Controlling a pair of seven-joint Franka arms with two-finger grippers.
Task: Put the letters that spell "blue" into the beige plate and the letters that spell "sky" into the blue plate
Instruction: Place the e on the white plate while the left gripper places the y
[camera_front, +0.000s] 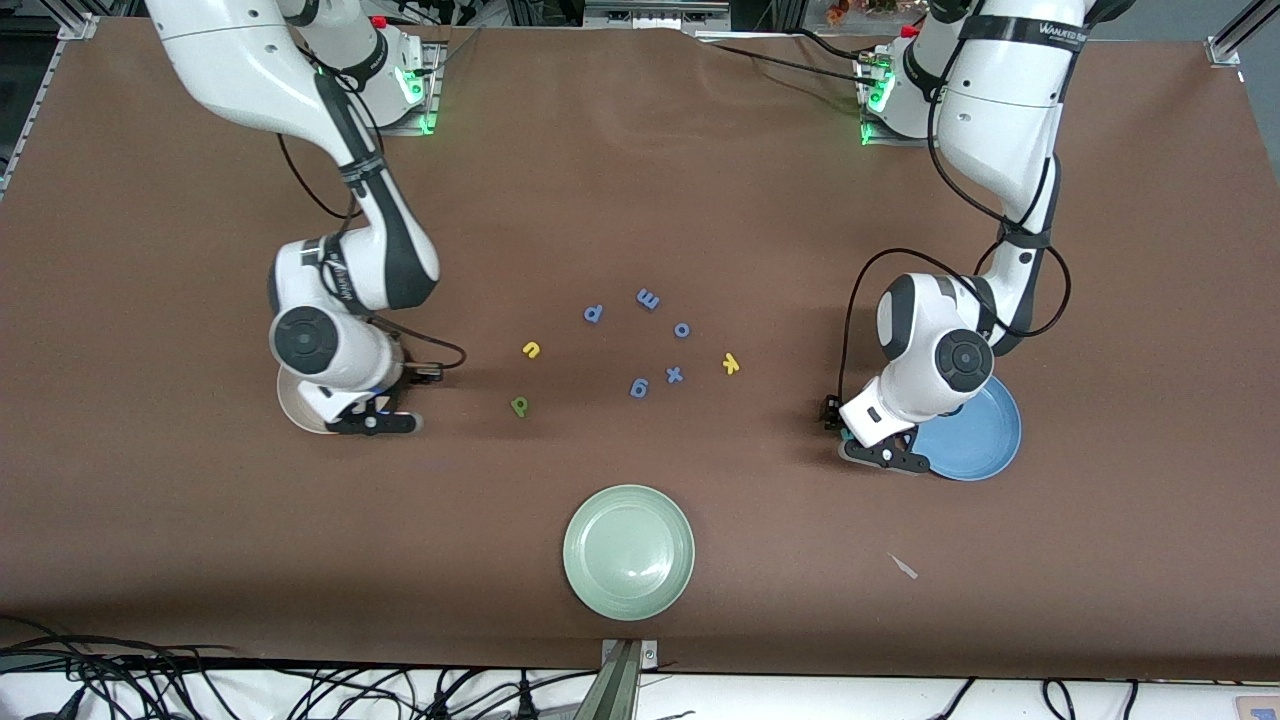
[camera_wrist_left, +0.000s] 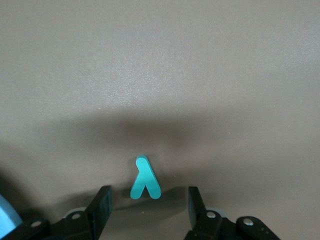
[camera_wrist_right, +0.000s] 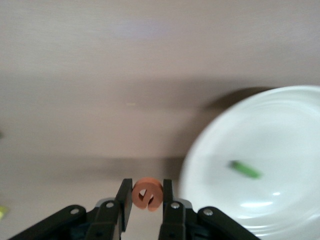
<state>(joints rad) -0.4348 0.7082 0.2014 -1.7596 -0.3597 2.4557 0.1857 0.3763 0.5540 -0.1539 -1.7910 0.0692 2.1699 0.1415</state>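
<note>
Teal y (camera_wrist_left: 145, 180) between parted fingers (camera_wrist_left: 102, 202)

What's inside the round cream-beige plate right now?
A thin dark-green bar letter lies in the round cream-beige plate. The right gripper, holding the orange foam letter e, hangs at its rim. From the front, the arm covers most of the plate.

Pretty even overhead light, front view is sharp, and the arms drop soft shadows on the table (camera_front: 700, 200). Right wrist view's smeared: the beige plate (camera_wrist_right: 280, 145) looks blown-out white. Left wrist view has a big dark shadow.
</note>
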